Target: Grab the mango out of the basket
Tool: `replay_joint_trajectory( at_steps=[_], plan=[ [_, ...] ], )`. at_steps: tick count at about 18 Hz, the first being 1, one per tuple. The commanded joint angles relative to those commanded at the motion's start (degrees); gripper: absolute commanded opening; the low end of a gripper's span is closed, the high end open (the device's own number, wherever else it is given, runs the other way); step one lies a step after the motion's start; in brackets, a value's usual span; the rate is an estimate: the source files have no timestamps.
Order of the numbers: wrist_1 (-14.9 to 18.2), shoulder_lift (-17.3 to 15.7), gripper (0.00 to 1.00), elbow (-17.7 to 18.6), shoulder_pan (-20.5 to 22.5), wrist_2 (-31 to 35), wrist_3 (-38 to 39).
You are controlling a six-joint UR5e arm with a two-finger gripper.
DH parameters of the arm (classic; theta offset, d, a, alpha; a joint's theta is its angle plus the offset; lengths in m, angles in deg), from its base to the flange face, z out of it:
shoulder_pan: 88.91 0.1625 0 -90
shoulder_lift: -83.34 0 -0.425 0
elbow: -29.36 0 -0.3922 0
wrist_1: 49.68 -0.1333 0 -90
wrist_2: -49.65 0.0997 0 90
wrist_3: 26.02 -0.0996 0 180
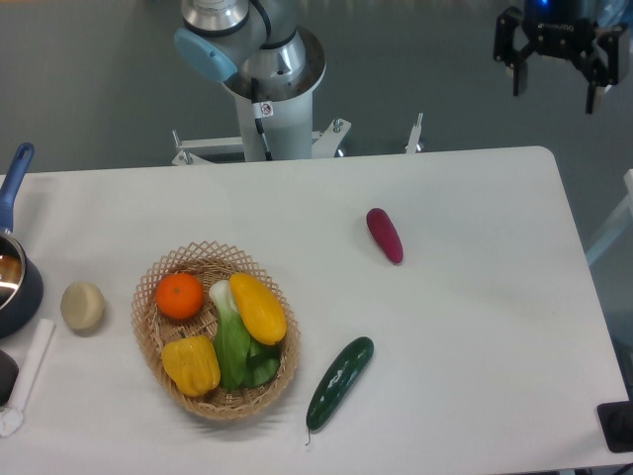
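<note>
The mango point(258, 307), a smooth elongated yellow-orange fruit, lies in the right half of the oval wicker basket point(158, 358) at the table's front left. It rests partly on a green leafy vegetable point(233, 346). My gripper point(556, 89) hangs high at the top right, beyond the table's far right corner and far from the basket. Its black fingers are spread apart with nothing between them.
In the basket also sit an orange point(180, 295) and a yellow bell pepper point(191, 364). A dark green cucumber point(339, 382) lies right of the basket, a purple-red vegetable point(385, 235) mid-table. A pale round object point(82, 306) and a blue-handled pot point(14, 272) are at the left edge.
</note>
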Motion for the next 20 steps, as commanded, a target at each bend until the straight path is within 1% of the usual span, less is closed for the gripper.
replay_joint_trajectory(
  at_steps=[2, 5, 7, 8, 9, 10, 13, 16, 18, 19, 20],
  plan=[
    [-0.09, 0.26, 1.00, -0.17, 0.00, 0.09, 0.26],
    [-0.09, 0.35, 1.00, -0.26, -0.09, 0.44, 3.07],
    [-0.01, 0.18, 1.00, 0.17, -0.17, 0.27, 7.18],
    [-0.09, 0.35, 1.00, 0.18, -0.61, -0.17, 10.34],
    [-0.18, 0.53, 1.00, 0.35, -2.01, -0.35, 12.72],
    [-0.36, 0.61, 1.00, 0.35, -3.33, -0.26, 13.61],
    [-0.62, 0.70, 1.00, 0.88, -4.04, 0.35, 14.15],
    [-2.37, 0.53, 1.00, 2.98, -4.30, 0.26, 15.28],
    [-4.65, 0.00, 1.00, 5.87, -5.62, 0.26, 21.76],
    [-6.14, -0.09, 1.00, 7.19, -7.02, 0.44, 25.89],
    [-6.85, -0.26, 1.00, 8.69, -8.77, 0.53, 29.49]
  ],
)
